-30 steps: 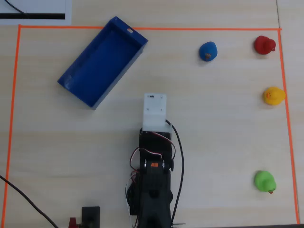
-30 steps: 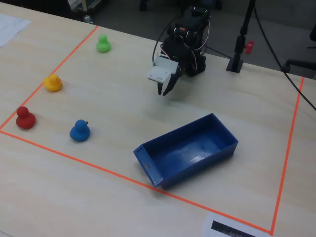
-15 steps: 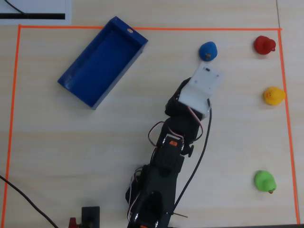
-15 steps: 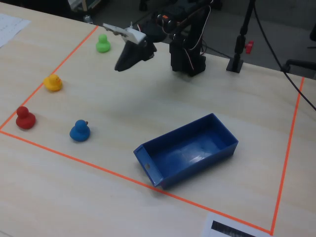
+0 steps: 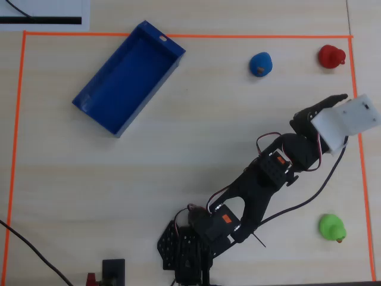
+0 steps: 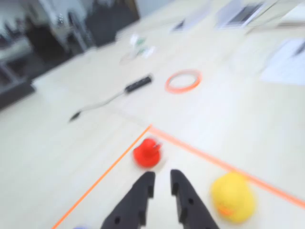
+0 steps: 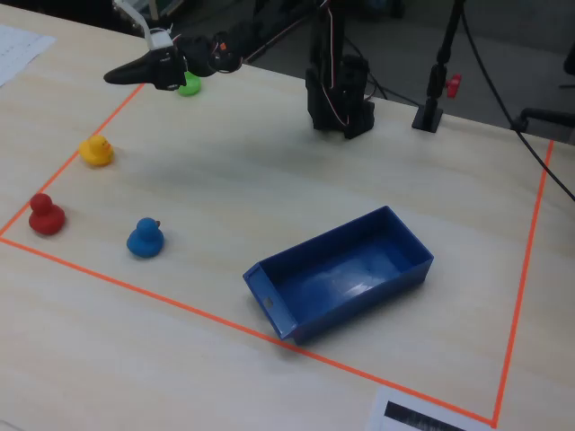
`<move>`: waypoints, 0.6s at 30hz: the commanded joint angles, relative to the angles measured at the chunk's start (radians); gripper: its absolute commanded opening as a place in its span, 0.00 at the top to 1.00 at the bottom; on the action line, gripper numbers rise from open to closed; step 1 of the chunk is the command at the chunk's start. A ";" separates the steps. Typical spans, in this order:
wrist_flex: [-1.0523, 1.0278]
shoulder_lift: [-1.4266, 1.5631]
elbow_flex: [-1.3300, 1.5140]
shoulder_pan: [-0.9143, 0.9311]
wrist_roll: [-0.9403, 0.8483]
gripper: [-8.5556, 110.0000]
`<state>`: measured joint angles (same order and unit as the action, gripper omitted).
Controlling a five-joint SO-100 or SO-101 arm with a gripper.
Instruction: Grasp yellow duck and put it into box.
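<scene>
A pale wooden table (image 7: 269,180) is marked off by an orange tape border (image 7: 135,287). In the fixed view, from left to right, are seen the red duck (image 7: 45,215), the yellow duck (image 7: 96,151) near the tape, the blue duck (image 7: 145,238) and the empty box (image 7: 341,272), well apart from the ducks. The gripper (image 6: 161,183) is held above the table beside the yellow duck (image 6: 232,197), its jaws slightly parted with nothing between them.

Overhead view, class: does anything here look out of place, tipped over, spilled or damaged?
Nothing stands out. The box sits empty, at an angle to the orange tape border but inside it. The yellow duck, red duck, blue duck and green duck all stand upright and apart on the table.
</scene>
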<state>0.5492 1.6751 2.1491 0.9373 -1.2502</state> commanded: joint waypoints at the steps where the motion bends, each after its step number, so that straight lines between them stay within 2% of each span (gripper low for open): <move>1: 0.153 -0.067 0.011 0.055 -0.041 0.93; 6: 0.199 -0.196 0.003 0.092 -0.104 0.90; 11: 0.230 -0.311 -0.026 0.104 -0.184 0.83; 18: 0.204 -0.411 -0.121 0.112 -0.199 0.72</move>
<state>0.7501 1.2717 2.1138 1.0416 -1.4404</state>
